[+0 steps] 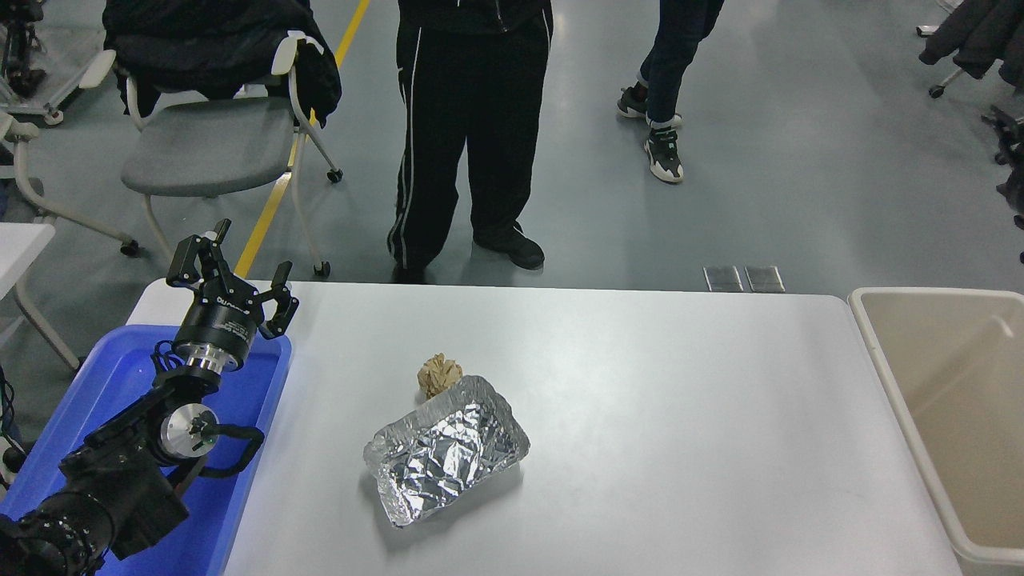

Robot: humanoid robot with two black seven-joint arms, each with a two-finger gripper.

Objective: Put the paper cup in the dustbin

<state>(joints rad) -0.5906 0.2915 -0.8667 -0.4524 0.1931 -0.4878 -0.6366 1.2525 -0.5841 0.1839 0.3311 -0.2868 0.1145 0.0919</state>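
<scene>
No paper cup shows anywhere, on the white table point(640, 384) or in the visible part of the dustbin point(880, 352), so it probably lies deeper inside. The right gripper is partly in view at the right edge; the left gripper point(232, 276) sits parked over the blue tray point(120, 376), jaws spread and holding nothing.

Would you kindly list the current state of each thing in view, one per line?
dustbin: upright beside the table's right end, open-topped; no cup visible in the part shown.
paper cup: not in view.
foil tray: crumpled, lying on the table.
brown paper ball: crumpled, touching the foil tray's far edge.
blue tray: at the table's left, under the left arm.
left gripper: parked, jaws open.
right gripper: partly in view at the right edge.
</scene>
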